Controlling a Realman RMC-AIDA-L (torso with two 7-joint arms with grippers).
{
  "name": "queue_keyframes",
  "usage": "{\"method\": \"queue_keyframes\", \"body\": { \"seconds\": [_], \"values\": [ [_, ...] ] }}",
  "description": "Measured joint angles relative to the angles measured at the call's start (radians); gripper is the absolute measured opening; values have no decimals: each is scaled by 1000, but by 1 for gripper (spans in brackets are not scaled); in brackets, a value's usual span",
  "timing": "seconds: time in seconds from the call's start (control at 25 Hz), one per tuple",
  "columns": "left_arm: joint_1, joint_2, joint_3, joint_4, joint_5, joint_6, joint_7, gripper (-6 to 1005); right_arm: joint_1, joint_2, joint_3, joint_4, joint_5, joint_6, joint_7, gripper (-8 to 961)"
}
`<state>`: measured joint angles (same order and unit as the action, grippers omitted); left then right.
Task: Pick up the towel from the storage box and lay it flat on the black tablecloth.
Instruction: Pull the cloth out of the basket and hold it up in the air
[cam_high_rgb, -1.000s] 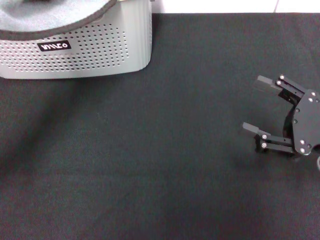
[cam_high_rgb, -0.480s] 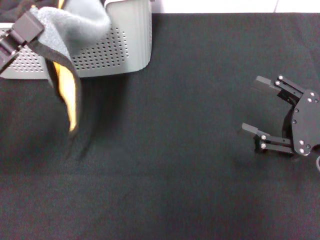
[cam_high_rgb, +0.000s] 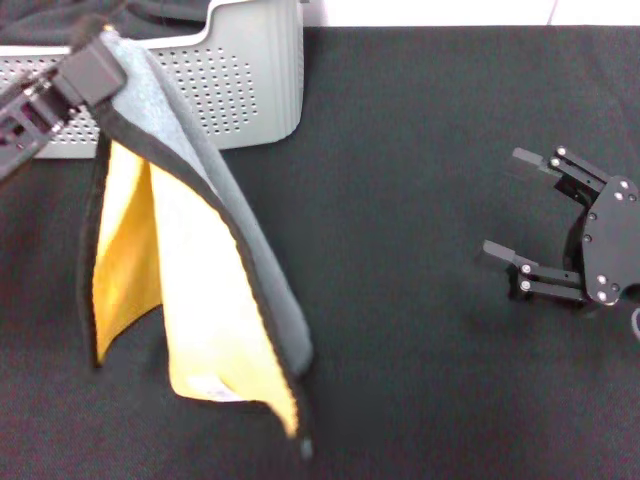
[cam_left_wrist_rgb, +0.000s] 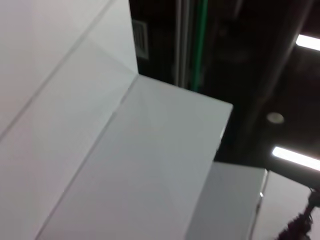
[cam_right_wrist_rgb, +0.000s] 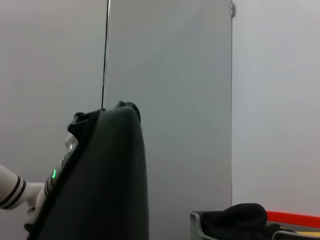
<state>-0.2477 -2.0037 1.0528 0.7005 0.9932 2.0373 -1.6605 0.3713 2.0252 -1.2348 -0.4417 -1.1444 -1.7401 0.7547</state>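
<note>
In the head view my left gripper (cam_high_rgb: 88, 68) is shut on the top corner of the towel (cam_high_rgb: 190, 290) and holds it up in front of the storage box (cam_high_rgb: 250, 85). The towel hangs down folded, grey-green outside with black trim, its orange-yellow reverse showing, and a small white tag near its lower edge. Its lower end hangs low over the black tablecloth (cam_high_rgb: 400, 300). My right gripper (cam_high_rgb: 508, 205) is open and empty over the tablecloth at the right. The wrist views show walls and ceiling, and the right one also shows the towel, my left arm and the storage box.
A black fabric bundle (cam_high_rgb: 160, 12) lies in the storage box at the back left. The box's black label is hidden behind the towel and the left arm. White floor shows beyond the cloth's far edge.
My left gripper has pulled the towel out of the box, towards me and a little to the right. The towel has unfurled and hangs much lower, showing its yellow side. The right gripper has not moved.
</note>
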Motion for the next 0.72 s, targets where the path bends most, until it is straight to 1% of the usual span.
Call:
{"method": "queue_keyframes", "body": {
  "seconds": [0.12,0.28,0.36,0.72],
  "values": [
    [-17,10,16,-4,13,-1,0,27,3,0,0,0,0,2,0,875],
    [-40,16,18,-25,37,-3,0,28,4,0,-1,0,0,2,0,875],
    [-52,23,18,-28,65,-4,3,29,6,0,-1,0,0,2,0,875],
    [-94,32,11,-35,163,-6,16,31,27,1,-8,0,-1,14,-17,875]
  ]
}}
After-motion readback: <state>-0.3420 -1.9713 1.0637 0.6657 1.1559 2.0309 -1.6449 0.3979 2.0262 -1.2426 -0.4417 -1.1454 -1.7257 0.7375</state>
